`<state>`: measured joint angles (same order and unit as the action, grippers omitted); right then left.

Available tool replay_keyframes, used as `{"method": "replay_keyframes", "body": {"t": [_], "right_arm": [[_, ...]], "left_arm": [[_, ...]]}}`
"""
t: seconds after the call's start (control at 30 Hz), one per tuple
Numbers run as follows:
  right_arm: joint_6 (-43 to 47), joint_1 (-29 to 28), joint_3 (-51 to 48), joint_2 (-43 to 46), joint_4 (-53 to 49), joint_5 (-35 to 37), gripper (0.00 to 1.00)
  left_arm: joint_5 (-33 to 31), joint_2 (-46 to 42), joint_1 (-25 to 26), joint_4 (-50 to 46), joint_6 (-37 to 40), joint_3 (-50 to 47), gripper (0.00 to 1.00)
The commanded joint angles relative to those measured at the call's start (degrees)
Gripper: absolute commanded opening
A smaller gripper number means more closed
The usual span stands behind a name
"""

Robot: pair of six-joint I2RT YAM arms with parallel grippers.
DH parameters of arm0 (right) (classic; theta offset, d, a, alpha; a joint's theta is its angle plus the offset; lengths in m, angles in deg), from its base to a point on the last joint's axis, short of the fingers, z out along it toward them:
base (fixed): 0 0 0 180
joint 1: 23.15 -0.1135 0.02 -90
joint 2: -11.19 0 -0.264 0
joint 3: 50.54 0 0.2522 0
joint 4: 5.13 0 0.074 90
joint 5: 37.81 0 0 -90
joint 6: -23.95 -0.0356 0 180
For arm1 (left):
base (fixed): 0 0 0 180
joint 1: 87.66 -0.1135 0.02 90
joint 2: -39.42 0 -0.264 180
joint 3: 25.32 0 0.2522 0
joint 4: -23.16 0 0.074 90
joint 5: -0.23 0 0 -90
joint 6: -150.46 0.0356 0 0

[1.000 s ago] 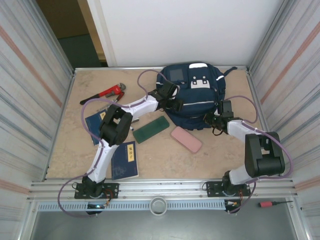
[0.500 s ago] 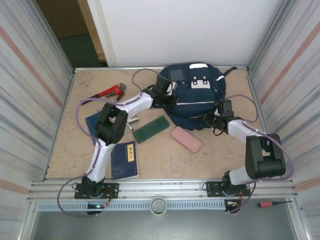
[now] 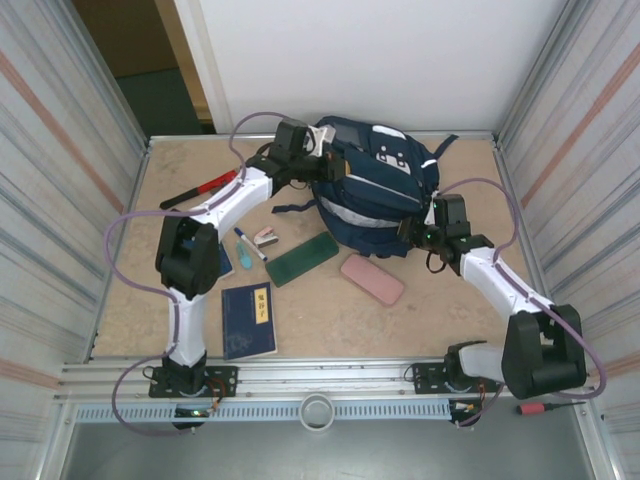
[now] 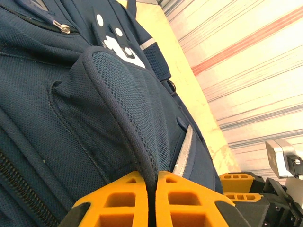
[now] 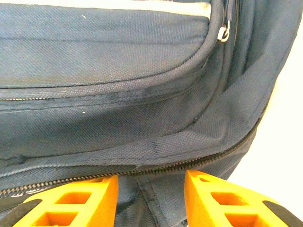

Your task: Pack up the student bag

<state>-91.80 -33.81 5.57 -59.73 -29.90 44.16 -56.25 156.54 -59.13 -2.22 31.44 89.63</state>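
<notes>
The left arm [image 3: 232,198] and right arm [image 3: 500,275] are white tubes with big black joints [image 3: 187,258] and thin purple cables [image 3: 108,248], and the left gripper [image 4: 152,189] and right gripper [image 5: 151,198] have chunky orange fingers [image 4: 189,198] with square holes, black behind the jaws.

The backpack [image 4: 57,118] is showing matt navy woven cloth, with coarse mesh and metal zip teeth [image 5: 165,166]. The table [image 3: 330,320] is looking matt, speckled, stone-like.

The navy, white-striped student bag [image 3: 375,190] sits bunched and tilted.
</notes>
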Motion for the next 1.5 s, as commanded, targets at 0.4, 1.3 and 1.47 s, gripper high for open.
{"method": "replay_keyframes", "body": {"t": [0.4,1.3,1.47], "right_arm": [[6.6,-9.21,3.88,4.24,-0.95,-3.63,0.52],[-22.13,-50.19,23.95,-36.22,3.07,-17.11,0.73],[-25.06,-50.62,24.3,-40.1,5.08,-17.61,0.69]], "left_arm": [[8.49,-8.17,-9.18,-0.78,3.69,-8.57,0.0],[-27.1,-69.0,-12.89,-23.16,-7.38,-71.64,0.8],[-30.3,-73.79,-10.55,-25.89,-14.75,-77.04,0.8]]}}
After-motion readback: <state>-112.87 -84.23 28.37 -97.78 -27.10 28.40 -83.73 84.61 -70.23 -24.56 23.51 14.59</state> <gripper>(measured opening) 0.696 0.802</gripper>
